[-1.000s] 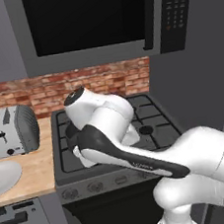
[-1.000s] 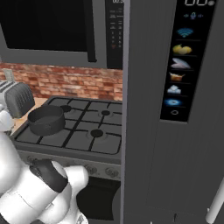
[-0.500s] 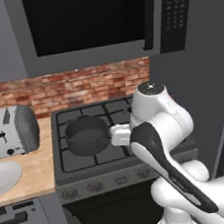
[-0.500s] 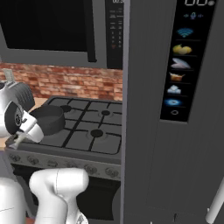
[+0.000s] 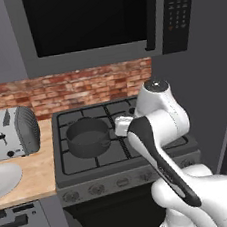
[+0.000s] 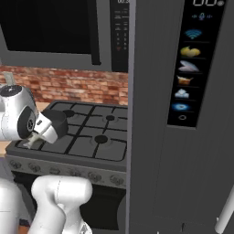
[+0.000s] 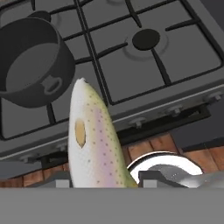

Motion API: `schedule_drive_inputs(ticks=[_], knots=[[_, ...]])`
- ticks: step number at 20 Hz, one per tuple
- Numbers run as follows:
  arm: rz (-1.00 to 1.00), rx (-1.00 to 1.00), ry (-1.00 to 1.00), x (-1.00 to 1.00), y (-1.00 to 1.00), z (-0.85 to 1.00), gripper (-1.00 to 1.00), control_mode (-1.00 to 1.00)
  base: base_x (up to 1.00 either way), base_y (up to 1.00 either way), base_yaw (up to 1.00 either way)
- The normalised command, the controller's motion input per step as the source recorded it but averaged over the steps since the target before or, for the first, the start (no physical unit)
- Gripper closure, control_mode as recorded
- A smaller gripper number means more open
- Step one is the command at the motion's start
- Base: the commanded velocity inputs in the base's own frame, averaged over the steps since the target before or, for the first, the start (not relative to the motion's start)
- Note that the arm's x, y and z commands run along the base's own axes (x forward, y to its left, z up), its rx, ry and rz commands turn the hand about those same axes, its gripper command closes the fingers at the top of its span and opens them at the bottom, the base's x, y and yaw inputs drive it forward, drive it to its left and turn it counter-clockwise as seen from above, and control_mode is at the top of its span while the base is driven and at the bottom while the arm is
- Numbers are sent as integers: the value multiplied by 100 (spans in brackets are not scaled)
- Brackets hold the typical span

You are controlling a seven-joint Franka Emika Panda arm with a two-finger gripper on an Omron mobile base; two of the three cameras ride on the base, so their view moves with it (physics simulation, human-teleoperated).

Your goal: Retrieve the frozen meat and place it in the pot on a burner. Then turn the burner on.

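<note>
Frozen meat (image 7: 92,140) rising from the gripper, whose finger position cannot be told, beside the pot (image 7: 33,61) on the cooktop (image 7: 144,65).

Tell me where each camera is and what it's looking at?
Left base view: behind the arm's left, facing the stove with the pot; the white arm rises lower right.
Right base view: behind its right, facing stove and fridge; the arm rises lower left.
Hand view: on the hand, looking along the frozen meat toward pot and burner.
All three share stove and pot.

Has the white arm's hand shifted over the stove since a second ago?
Yes. In the left base view the white arm swung rightward across the black stove grate, uncovering the round dark grey metal pot.
</note>
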Motion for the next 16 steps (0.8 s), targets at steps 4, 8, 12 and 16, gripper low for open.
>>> schedule_drive_inputs(ticks=[4, 8, 12, 16], knots=[[1, -3, 0, 69, 0, 0, 100, -100, 0, 0, 0], [4, 0, 0, 67, 0, 0, 100, -100, 0, 0, 0], [10, 0, -1, 59, 11, 0, 100, -100, 0, 0, 0], [11, 0, 0, 56, 26, 0, 100, -100, 0, 0, 0]])
